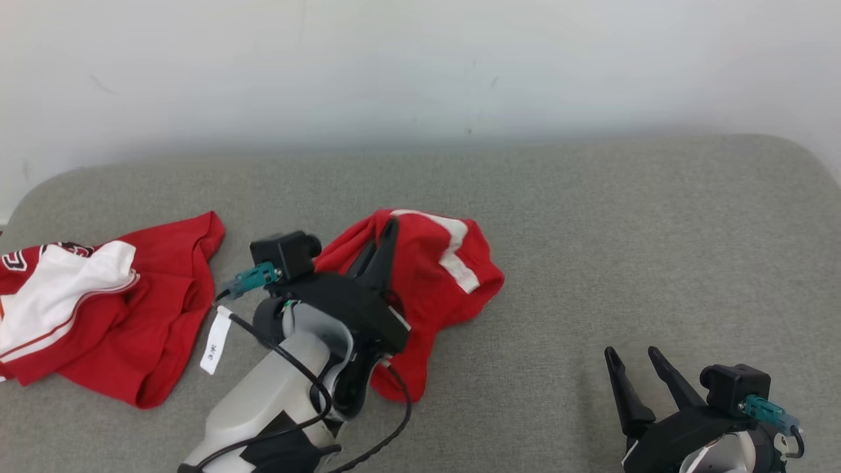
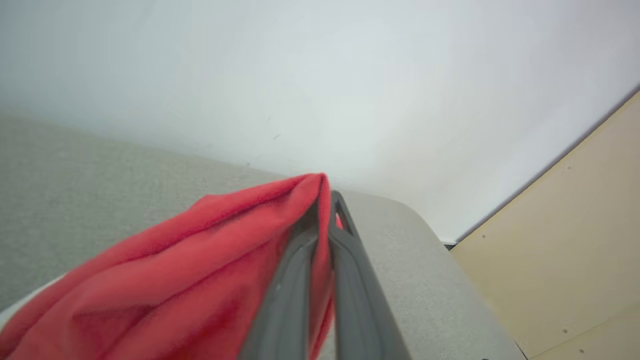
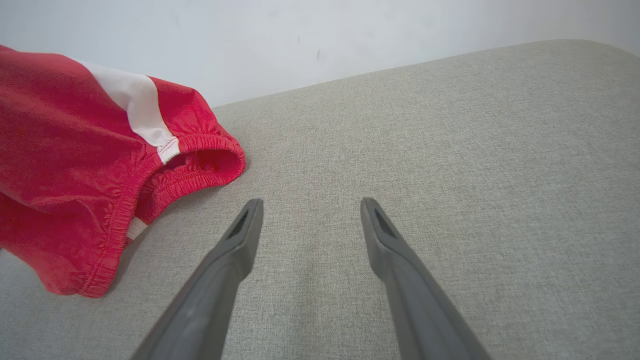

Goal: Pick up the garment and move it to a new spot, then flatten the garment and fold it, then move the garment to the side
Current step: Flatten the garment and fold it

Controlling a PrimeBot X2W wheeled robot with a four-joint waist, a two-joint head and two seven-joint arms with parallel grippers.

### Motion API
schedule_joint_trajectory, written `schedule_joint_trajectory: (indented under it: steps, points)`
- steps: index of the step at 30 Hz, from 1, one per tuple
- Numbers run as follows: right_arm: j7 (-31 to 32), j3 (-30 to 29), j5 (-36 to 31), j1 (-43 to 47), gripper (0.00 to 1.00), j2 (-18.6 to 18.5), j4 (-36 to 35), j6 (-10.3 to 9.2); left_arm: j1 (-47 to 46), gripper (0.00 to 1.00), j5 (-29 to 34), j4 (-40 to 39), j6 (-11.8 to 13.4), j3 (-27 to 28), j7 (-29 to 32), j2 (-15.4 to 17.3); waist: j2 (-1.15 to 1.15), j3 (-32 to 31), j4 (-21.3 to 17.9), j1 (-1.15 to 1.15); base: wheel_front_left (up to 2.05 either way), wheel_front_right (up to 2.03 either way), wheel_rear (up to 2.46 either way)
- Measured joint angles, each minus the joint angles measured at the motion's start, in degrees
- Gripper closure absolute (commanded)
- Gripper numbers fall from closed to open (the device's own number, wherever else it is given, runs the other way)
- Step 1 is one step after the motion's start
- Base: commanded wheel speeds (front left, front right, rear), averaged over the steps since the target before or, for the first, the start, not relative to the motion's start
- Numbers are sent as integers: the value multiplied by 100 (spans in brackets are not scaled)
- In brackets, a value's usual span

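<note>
The garment is red with a white stripe and an elastic waistband, bunched near the middle of the grey cushion. My left gripper is shut on the garment, a fold of red cloth pinched between its dark fingers and lifted off the surface. In the right wrist view the garment hangs at the left, its waistband resting on the cushion. My right gripper stands open at the lower right, its fingers spread over bare cushion with nothing between them.
A second red and white garment lies crumpled at the far left of the cushion. A white wall runs behind the cushion. In the left wrist view a tan panel stands beyond the cushion's rounded corner.
</note>
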Motion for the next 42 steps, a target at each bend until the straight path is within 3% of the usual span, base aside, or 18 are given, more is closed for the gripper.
schedule_joint_trajectory:
  steps: [5,8,13,24,25,26,27,37,42]
  points:
    - [-18,-26,0,69,0,-20,5,0,2,100,167,-950,260,177,-1,-46,0,-174,-130,0,0,0,0]
    - [-45,-52,0,239,0,-40,-16,-2,158,100,417,-1116,324,-100,-10,-70,0,-209,-238,-1,0,0,0]
    - [-45,-23,1,238,0,-14,-37,-2,784,100,464,-682,374,-447,-8,-31,0,-121,-296,0,0,0,0]
    - [-44,0,1,107,0,-7,-69,1,1095,100,673,46,387,-829,46,0,0,40,-298,0,0,0,0]
    - [-44,-4,1,105,0,-14,-71,1,1132,85,673,52,366,-862,84,-1,0,54,-286,0,0,0,0]
    - [-44,-7,1,103,0,-19,-71,1,1166,53,673,51,338,-878,98,2,0,68,-274,0,0,0,0]
    - [-44,2,1,90,0,-18,-60,1,1173,0,673,54,343,-873,94,15,0,79,-262,0,0,0,0]
    - [-49,-5,2,3,0,-15,-2,7,893,0,820,-917,346,-509,33,452,0,20,-180,0,0,0,0]
    - [-46,83,2,5,0,46,4,25,437,0,867,-840,396,-302,23,710,0,3,-225,0,0,0,0]
